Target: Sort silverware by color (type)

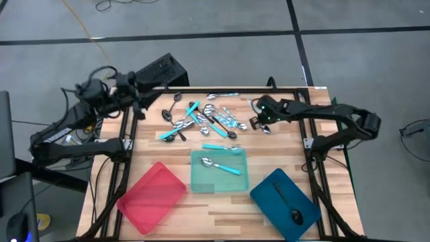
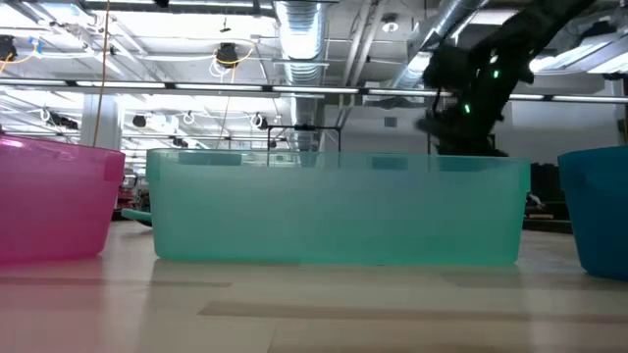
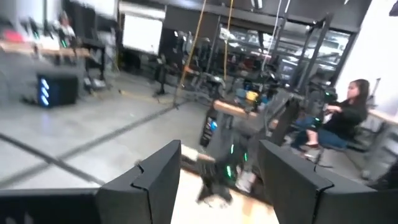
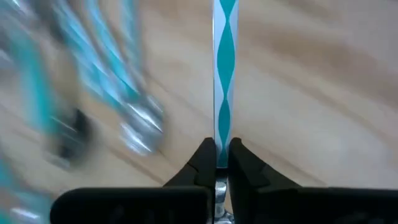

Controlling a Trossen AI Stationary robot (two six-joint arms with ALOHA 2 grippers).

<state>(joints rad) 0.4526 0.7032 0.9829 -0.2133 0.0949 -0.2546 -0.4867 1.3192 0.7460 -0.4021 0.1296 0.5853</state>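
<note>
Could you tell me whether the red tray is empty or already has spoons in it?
Empty: in the high view the red tray shows only its bare floor, with no spoon inside.

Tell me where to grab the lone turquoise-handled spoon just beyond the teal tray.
Take the spoon mid-handle, straight down from above, pincer closing across it. It lies flat and alone, apart from the pile but close against the teal tray, leaving little room on that side of the slim handle.
</note>
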